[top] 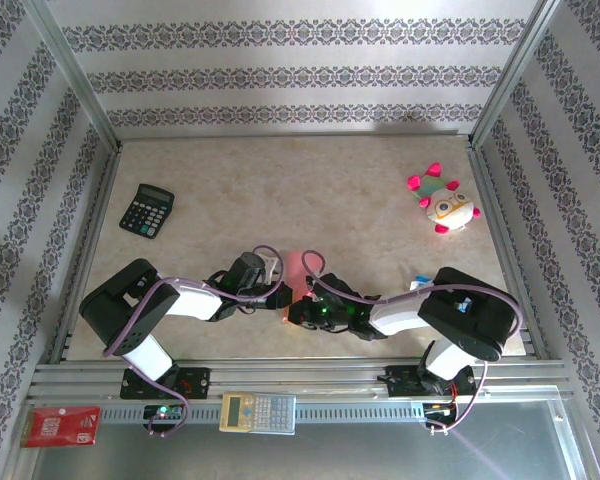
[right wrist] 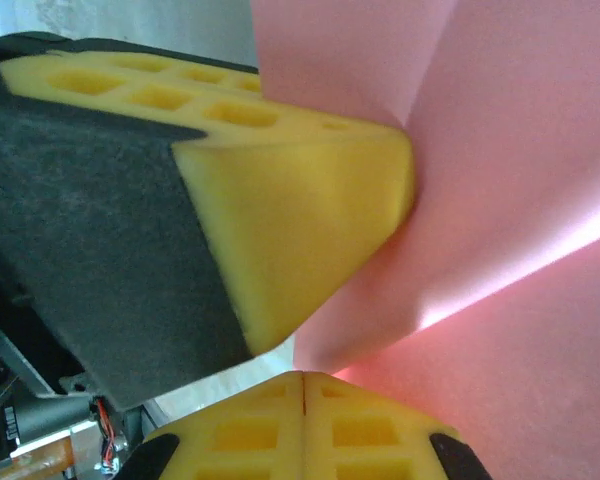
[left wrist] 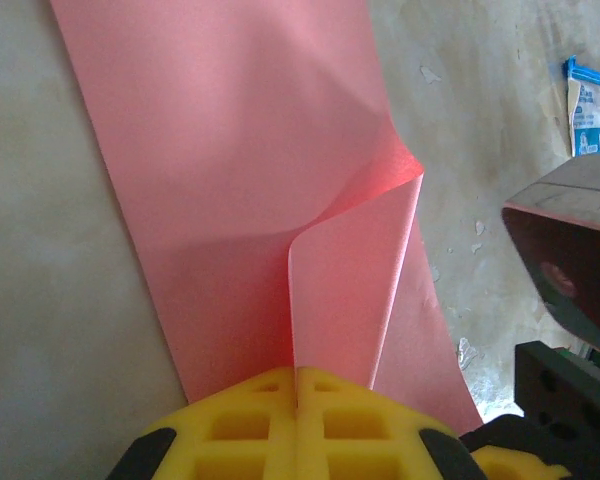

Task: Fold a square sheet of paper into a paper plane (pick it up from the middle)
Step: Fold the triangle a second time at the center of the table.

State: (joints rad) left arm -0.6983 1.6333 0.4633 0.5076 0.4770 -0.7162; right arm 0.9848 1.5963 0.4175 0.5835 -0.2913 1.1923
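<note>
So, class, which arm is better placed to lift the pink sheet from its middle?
Probably the left: the left gripper is shut on a raised ridge of the square sheet of paper, a clear pinch. The right gripper is shut at the fold's end, its hold unclear.

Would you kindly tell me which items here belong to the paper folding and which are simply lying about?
In the job: square sheet of paper, left gripper, right gripper.
Lying about: black calculator, beige calculator, plush toy, red card, small packet.
</note>
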